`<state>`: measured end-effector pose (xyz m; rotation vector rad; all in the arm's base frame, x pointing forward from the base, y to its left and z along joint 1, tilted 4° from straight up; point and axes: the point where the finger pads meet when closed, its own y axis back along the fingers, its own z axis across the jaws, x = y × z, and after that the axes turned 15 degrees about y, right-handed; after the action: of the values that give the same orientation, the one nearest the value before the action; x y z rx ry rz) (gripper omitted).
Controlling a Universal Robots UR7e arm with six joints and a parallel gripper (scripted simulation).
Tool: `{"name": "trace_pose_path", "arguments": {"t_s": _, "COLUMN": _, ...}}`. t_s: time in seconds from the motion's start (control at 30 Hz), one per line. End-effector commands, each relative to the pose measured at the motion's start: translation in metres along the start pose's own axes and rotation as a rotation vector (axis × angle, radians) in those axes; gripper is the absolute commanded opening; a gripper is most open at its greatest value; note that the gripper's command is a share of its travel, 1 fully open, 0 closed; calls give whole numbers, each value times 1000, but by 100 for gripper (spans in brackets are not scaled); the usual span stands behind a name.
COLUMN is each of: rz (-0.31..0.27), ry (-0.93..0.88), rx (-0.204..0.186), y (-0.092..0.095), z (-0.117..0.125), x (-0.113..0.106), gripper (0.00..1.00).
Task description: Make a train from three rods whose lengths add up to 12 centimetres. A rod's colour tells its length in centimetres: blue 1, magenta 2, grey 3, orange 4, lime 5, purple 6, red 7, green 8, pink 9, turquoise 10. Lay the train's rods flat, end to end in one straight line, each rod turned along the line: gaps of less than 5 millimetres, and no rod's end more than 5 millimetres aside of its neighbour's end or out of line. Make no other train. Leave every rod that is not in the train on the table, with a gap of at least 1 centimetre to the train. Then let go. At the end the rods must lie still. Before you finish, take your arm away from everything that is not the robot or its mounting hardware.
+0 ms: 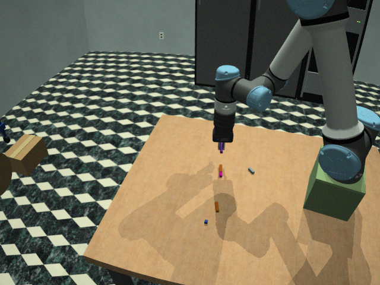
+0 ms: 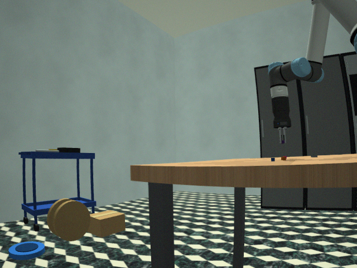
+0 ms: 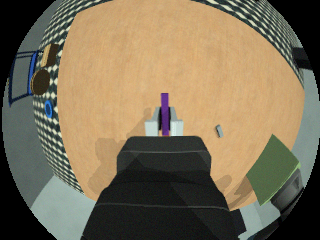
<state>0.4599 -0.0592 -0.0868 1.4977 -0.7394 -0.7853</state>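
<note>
My gripper (image 1: 221,149) is shut on a purple rod (image 1: 221,148) and holds it well above the table; the rod also shows between the fingers in the wrist view (image 3: 164,114) and in the exterior view (image 2: 283,140). Below it on the table an orange rod (image 1: 220,167) and a magenta rod (image 1: 220,174) lie end to end in one line. A second orange rod (image 1: 217,206) lies nearer the front. A small blue rod (image 1: 205,221) lies to its left. A grey rod (image 1: 251,170) lies to the right, and it also shows in the wrist view (image 3: 218,132).
The arm's green base block (image 1: 334,193) stands at the table's right edge. Dark cabinets (image 1: 245,40) stand behind the table. A cardboard box (image 1: 25,153) lies on the floor at the left.
</note>
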Motion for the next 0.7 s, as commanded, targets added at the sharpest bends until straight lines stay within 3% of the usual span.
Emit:
{"name": "trace_pose_path", "arguments": {"t_s": 0.0, "rz": 1, "ry": 0, "rx": 1, "y": -14, "z": 0, "x": 0, "gripper": 24}}
{"name": "trace_pose_path", "arguments": {"t_s": 0.33, "rz": 1, "ry": 0, "rx": 1, "y": -48, "z": 0, "x": 0, "gripper": 24}}
{"name": "trace_pose_path", "arguments": {"t_s": 0.67, "rz": 1, "ry": 0, "rx": 1, "y": -52, "z": 0, "x": 0, "gripper": 24}}
